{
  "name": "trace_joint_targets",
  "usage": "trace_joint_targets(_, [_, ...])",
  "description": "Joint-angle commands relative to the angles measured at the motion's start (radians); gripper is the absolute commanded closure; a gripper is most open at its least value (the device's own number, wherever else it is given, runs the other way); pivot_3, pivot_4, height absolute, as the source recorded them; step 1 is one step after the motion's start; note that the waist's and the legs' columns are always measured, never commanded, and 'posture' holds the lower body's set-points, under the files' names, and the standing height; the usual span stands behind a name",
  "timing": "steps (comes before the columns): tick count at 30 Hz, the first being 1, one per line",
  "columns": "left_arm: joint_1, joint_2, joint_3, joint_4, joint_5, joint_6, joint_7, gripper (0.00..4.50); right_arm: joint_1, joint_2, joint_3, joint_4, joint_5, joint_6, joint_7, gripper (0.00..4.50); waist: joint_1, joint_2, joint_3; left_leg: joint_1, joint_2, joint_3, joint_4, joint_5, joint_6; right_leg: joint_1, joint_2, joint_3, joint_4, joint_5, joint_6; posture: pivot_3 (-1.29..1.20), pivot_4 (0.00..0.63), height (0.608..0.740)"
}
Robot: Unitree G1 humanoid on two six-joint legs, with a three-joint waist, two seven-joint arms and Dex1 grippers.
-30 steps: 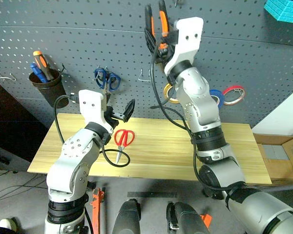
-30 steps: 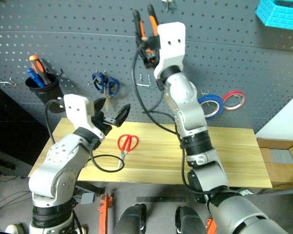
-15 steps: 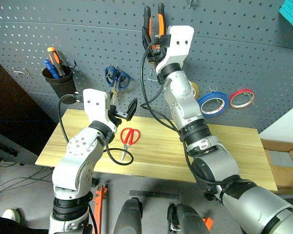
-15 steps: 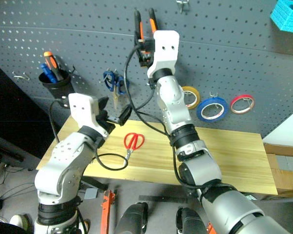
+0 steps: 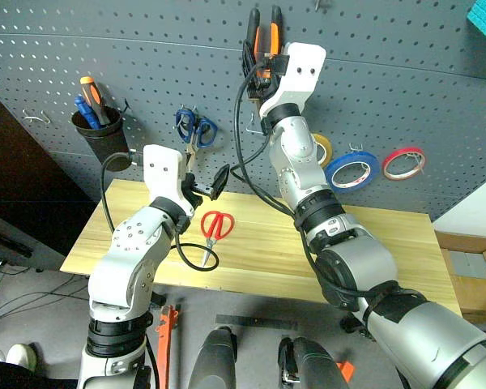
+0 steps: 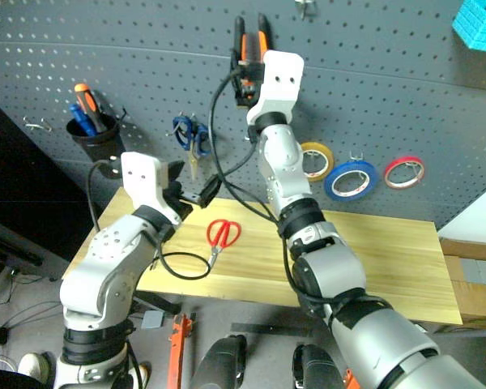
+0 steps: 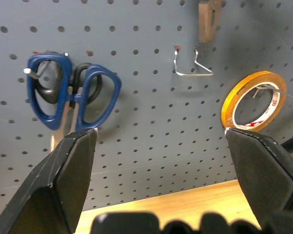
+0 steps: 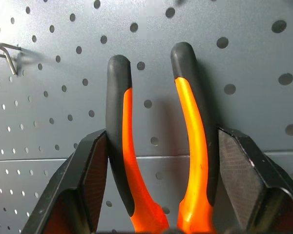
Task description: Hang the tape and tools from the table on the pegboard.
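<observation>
Dark grey pegboard (image 5: 405,89) fills the wall ahead of me, with the light wooden table (image 5: 373,251) pushed up against its foot. My right gripper (image 5: 262,50) is raised high against the board and clamps the pliers (image 8: 158,146), its two fingers pressed on the outer sides of the orange-and-black handles, whose tips point up along the panel. From the right wrist camera I see both handles lying close to the perforated face, though I cannot tell whether they touch it or sit on a hook. My left gripper (image 5: 204,185) hangs above the left part of the table with its fingers spread wide and nothing between them. Just below it the red-handled scissors (image 5: 211,230) lie flat on the wood, blades towards me. On the board the blue-handled scissors (image 5: 194,130) hang to the left of my right arm, and a black cup (image 5: 100,136) further left holds an orange-and-black-handled screwdriver (image 5: 91,96). To the right of the arm hang the yellow roll (image 6: 314,160), then the blue tape (image 5: 351,170), then the thin red roll (image 5: 404,163). A bare wire hook (image 7: 191,63) sits between the blue-handled scissors and the yellow roll.
</observation>
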Motion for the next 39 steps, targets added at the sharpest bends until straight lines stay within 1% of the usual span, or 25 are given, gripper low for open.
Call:
trace_joint_targets(1, [0.000, 0.011, 0.020, -0.051, -0.008, 0.010, -0.002, 0.00, -0.015, 0.020, -0.004, -0.015, -0.002, -0.059, -0.014, 1.71, 0.004, 0.000, 0.006, 0.000, 0.000, 0.000, 0.000, 0.000, 0.000, 0.000, 0.000, 0.000, 0.000, 0.000, 0.000, 0.41, 0.245, 0.740])
trace_joint_targets(6, [0.014, 0.029, 0.042, -0.082, -0.014, 0.041, -0.004, 0.00, 0.067, 0.050, 0.051, 0.051, -0.081, -0.159, -0.049, 1.71, 0.013, 0.000, 0.008, 0.000, 0.000, -0.001, -0.001, 0.000, 0.000, 0.000, 0.000, 0.000, -0.001, 0.000, -0.001, 0.42, 0.243, 0.740])
trace_joint_targets(11, [0.016, 0.044, 0.058, -0.094, -0.021, 0.061, -0.010, 0.00, 0.095, 0.050, 0.079, 0.095, -0.121, -0.187, -0.078, 1.71, 0.014, 0.001, 0.011, 0.000, 0.000, -0.002, -0.002, 0.000, 0.000, 0.000, -0.001, 0.000, -0.001, 0.000, -0.001, 0.42, 0.250, 0.740])
trace_joint_targets(24, [0.011, 0.036, 0.047, -0.088, -0.017, 0.060, -0.008, 0.00, 0.096, 0.032, 0.085, 0.103, -0.126, -0.167, -0.066, 1.71, 0.013, 0.002, 0.012, 0.000, 0.001, -0.008, -0.002, 0.000, 0.000, 0.001, -0.001, -0.002, -0.001, -0.003, -0.003, 0.40, 0.255, 0.740])
trace_joint_targets(31, [0.013, 0.036, 0.050, -0.084, -0.017, 0.056, -0.009, 0.00, 0.203, 0.046, 0.126, 0.053, -0.152, -0.134, -0.043, 1.71, 0.013, 0.002, 0.012, 0.001, 0.001, -0.011, -0.003, 0.000, 0.000, 0.003, -0.002, -0.005, -0.001, -0.004, -0.004, 0.40, 0.255, 0.740])
trace_joint_targets(36, [0.012, 0.036, 0.052, -0.083, -0.016, 0.054, -0.009, 0.00, 0.245, 0.051, 0.144, 0.022, -0.156, -0.096, -0.028, 1.71, 0.011, 0.004, 0.014, 0.009, 0.003, -0.013, -0.004, 0.000, 0.000, 0.011, -0.002, -0.007, -0.001, -0.005, -0.006, 0.40, 0.255, 0.740])
trace_joint_targets(37, [0.012, 0.036, 0.052, -0.082, -0.016, 0.053, -0.009, 0.00, 0.246, 0.050, 0.145, 0.018, -0.155, -0.093, -0.027, 1.71, 0.011, 0.004, 0.014, 0.015, 0.003, -0.014, -0.005, 0.000, 0.000, 0.017, -0.003, -0.008, -0.003, -0.010, -0.013, 0.40, 0.254, 0.740])
trace_joint_targets(39, [0.011, 0.035, 0.051, -0.081, -0.016, 0.052, -0.009, 0.00, 0.239, 0.048, 0.145, 0.016, -0.153, -0.085, -0.023, 1.71, 0.010, 0.005, 0.014, 0.019, 0.002, -0.016, -0.007, 0.000, 0.000, 0.021, -0.004, -0.011, -0.003, -0.012, -0.016, 0.40, 0.252, 0.740])
